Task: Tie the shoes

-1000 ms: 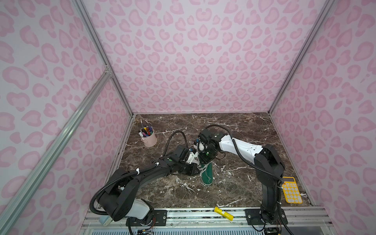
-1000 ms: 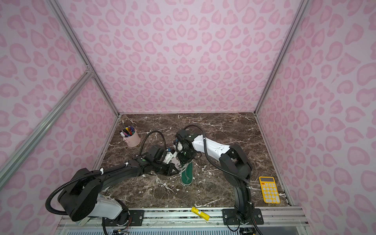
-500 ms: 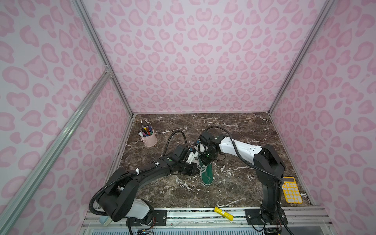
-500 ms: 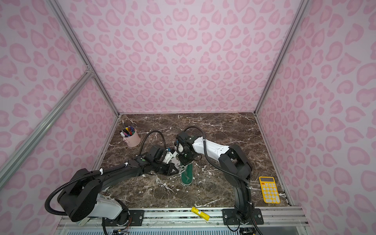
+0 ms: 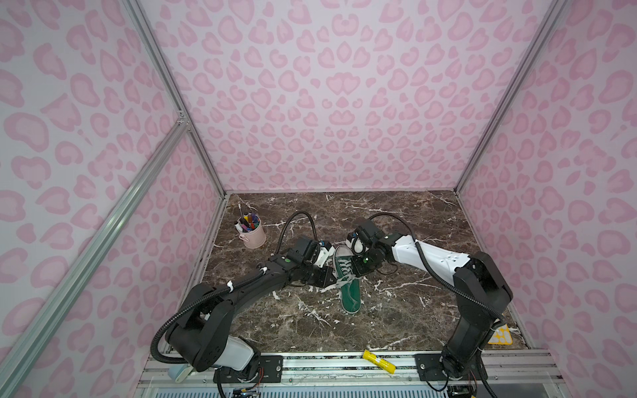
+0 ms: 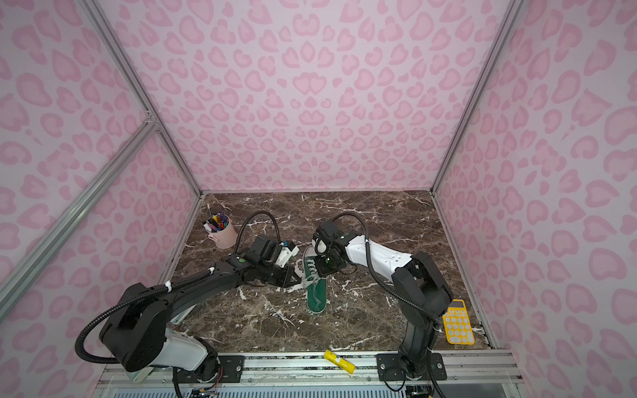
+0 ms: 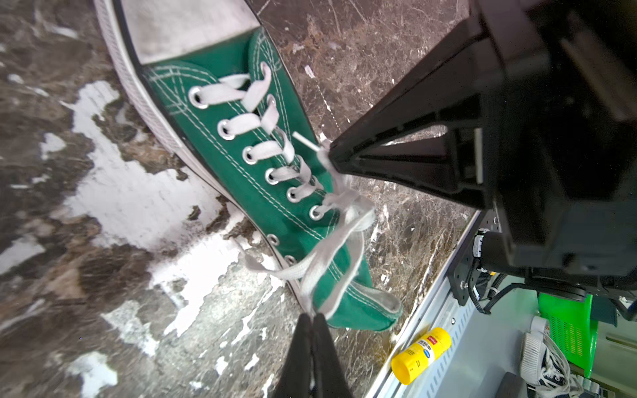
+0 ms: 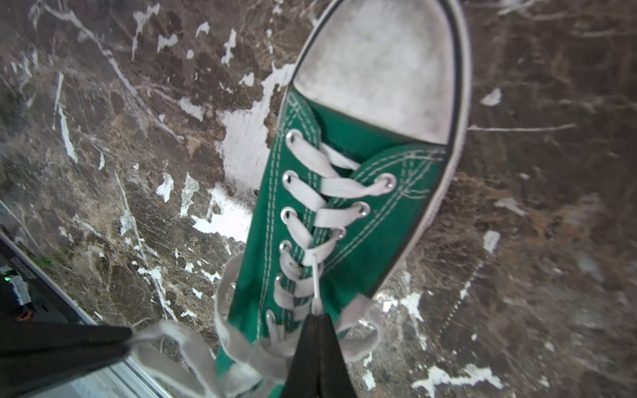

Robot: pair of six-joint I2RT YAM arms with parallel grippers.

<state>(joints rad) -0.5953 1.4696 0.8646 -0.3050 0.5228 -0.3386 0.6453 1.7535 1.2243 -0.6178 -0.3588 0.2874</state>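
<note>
The shoe (image 5: pixel 349 286) (image 6: pixel 316 289), a green low-top with a white toe cap, lies mid-table with its toe pointing away. Its off-white laces (image 7: pixel 331 248) hang loose over the tongue and spill off the side. My left gripper (image 7: pixel 312 315) (image 5: pixel 331 275) is at the shoe's left side, shut on a stretch of lace near the collar. My right gripper (image 8: pixel 316 315) (image 5: pixel 355 273) hovers over the upper eyelets from the right. It is shut on the other lace end, whose plastic tip (image 8: pixel 315 275) sticks out past the fingertips.
A pink cup of pens (image 5: pixel 253 235) stands at the back left. A yellow calculator (image 6: pixel 458 324) lies at the front right corner. A yellow tube (image 5: pixel 379 361) rests on the metal front rail (image 5: pixel 310 365). Pink patterned walls close three sides.
My right gripper has closed on the lace end over the shoe's upper eyelets. The left gripper has stayed shut on its lace and moved a little up and toward the back.
</note>
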